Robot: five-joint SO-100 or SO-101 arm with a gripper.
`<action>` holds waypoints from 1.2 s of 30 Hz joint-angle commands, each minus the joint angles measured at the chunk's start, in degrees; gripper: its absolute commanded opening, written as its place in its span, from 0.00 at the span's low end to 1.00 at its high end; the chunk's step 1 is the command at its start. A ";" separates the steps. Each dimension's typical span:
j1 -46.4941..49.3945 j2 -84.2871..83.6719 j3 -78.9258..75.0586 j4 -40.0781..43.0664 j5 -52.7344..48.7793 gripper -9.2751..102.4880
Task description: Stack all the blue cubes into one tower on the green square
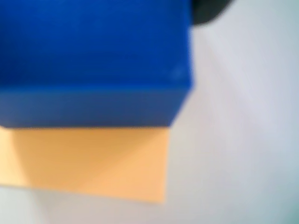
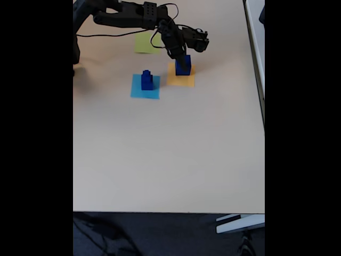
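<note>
A large dark-blue cube [image 2: 183, 66] stands on an orange-yellow square [image 2: 181, 80]. My gripper [image 2: 180, 55] is down over the top of this cube. In the wrist view the same cube [image 1: 93, 60] is blurred and very close, with the orange-yellow square [image 1: 93, 161] under it. My fingers are mostly hidden, so I cannot make out whether they press on the cube. Two smaller blue cubes [image 2: 147, 80] are stacked, the smaller on top, on a light-blue square [image 2: 139, 90]. The green square [image 2: 144, 44] lies behind them, partly covered by my arm.
The beige table [image 2: 170, 154] stretches wide and bare toward the front edge. My arm and its cable [image 2: 128, 16] reach in from the upper left. The table's right edge [image 2: 263, 106] runs close beside a pale strip.
</note>
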 commanded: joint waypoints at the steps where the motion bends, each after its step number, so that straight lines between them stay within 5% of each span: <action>1: 1.67 5.01 0.09 -1.05 -1.23 0.14; 20: -2.02 7.73 -16.44 9.40 -0.18 0.08; 36: -10.72 20.83 5.71 12.92 11.16 0.08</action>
